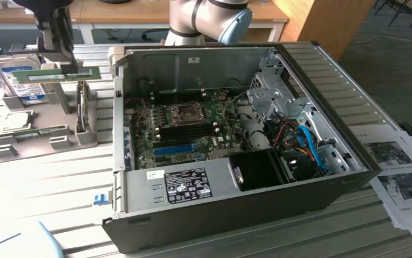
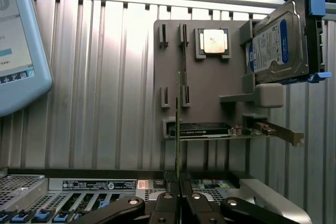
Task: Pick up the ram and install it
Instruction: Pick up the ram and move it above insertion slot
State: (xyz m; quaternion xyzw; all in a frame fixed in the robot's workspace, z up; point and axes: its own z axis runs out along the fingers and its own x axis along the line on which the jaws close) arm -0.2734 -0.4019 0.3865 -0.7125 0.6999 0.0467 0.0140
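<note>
While aloft, ram (image 1: 44, 75) between tool (image 2: 179, 184) tips

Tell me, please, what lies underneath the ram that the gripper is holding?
Beneath the ram, pinched in the gripper, lies the grey parts tray with its upright slots, a processor alongside. The ram's edge covers a thin strip of tray.

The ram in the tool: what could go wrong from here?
1. The tool grips the thin ram by one edge, so it may tilt or slip.
2. The hard drive stands close by; a sideways move might strike it.
3. The case wall stands before the motherboard; a low path could hit it.
</note>
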